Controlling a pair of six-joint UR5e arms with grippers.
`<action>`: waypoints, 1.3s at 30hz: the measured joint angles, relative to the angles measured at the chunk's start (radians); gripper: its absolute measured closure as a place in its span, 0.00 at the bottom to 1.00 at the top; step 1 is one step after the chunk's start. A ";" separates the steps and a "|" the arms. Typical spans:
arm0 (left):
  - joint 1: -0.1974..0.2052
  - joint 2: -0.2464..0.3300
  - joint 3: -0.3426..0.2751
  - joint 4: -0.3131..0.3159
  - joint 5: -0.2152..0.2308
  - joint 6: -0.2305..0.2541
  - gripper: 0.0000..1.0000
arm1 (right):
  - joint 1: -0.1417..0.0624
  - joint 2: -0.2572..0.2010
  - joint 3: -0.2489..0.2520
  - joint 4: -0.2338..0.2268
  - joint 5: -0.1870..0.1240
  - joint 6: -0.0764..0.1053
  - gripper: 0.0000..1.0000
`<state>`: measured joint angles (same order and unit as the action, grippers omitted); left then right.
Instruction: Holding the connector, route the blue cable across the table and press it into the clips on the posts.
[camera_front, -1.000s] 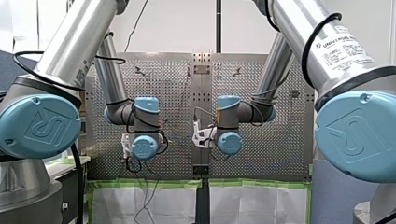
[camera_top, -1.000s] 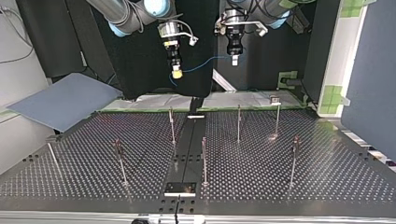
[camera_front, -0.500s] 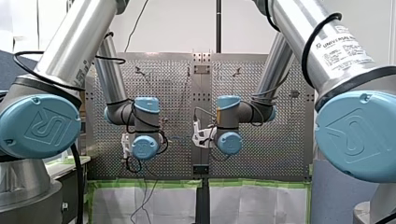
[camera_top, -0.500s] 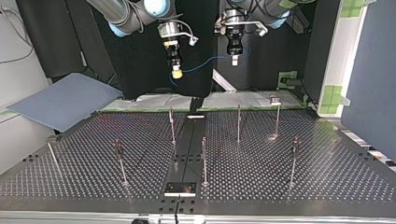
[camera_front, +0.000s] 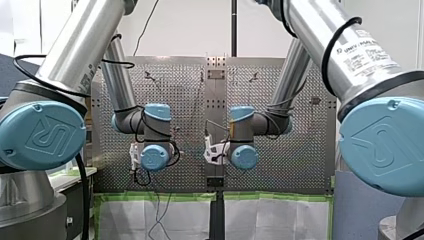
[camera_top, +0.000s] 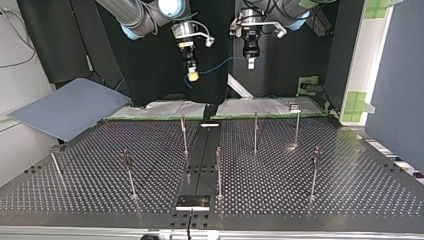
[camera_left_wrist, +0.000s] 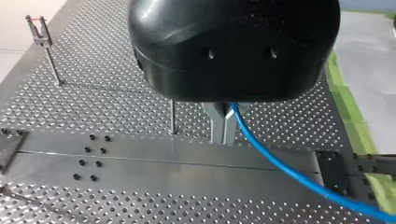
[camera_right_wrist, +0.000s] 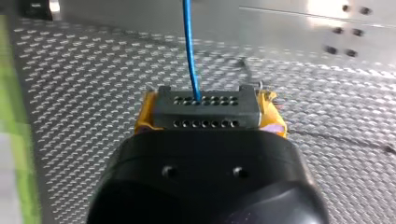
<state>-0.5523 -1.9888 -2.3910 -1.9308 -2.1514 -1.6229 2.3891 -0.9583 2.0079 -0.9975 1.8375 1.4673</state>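
Front view: white wall (camera_front: 195, 27) across the upper centre of the frame. A black vertical pole (camera_front: 233, 27) runs down it at centre, and a thin black wire (camera_front: 148, 24) hangs just left of that. Lower centre: white sheets (camera_front: 270, 217) edged with green tape (camera_front: 160, 196).

Top view: black curtain (camera_top: 150, 75) across the upper centre. Pale side wall (camera_top: 20, 75) at upper left. A grey-blue board (camera_top: 70, 107) lies tilted at middle left. Blue-grey partition (camera_top: 397, 85) at the right edge, with a white upright (camera_top: 365, 65) carrying green tape patches beside it. The perforated table (camera_top: 350, 195) spans the lower half, with a bright glare spot (camera_top: 291, 146) right of centre.
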 joint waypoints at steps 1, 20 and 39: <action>0.000 0.000 0.000 -0.002 0.000 0.000 1.00 | 0.001 0.008 0.000 0.007 0.000 0.000 1.00; -0.024 -0.023 0.000 -0.030 -0.024 0.024 1.00 | 0.002 0.040 -0.001 0.028 0.000 0.000 1.00; -0.106 -0.053 0.000 -0.065 -0.101 0.074 1.00 | 0.002 0.040 -0.001 0.028 0.000 0.000 1.00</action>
<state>-0.6582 -2.0422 -2.3911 -1.9959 -2.2525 -1.5493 2.3907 -0.9183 2.0074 -0.9697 1.8379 1.4668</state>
